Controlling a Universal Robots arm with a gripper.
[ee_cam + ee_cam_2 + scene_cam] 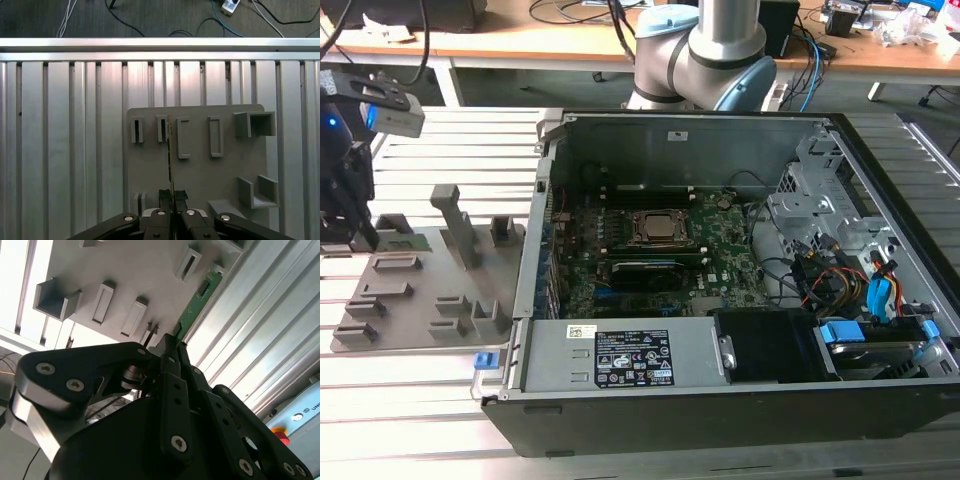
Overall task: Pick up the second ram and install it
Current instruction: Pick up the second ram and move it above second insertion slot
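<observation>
second ram (197, 302): green stick, one end clamped in the pincer (173, 196), other end pointing away from it. In the first wrist view it's edge-on, a thin line over the plate (200, 170), running between two of the slots (161, 129). Can't tell if it's clear of the plate or touching it.
desk (440, 140): ribbed aluminium slats; carries the plate and the computer case.
computer case (720, 420): lying flat, side open, just beside the plate on the exterior view's right.
arm (705, 45): base behind the case; wrist end hangs at the exterior view's left, over the plate's far corner.
plate: grey, flat on the desk, with raised slots and a tall post (450, 215).
motherboard (720, 265): green, inside the case, silver socket (660, 228) near its middle.
pincer: fingers (164, 196) drawn nearly together, one pad on each flat face of the second ram, gripping it.
</observation>
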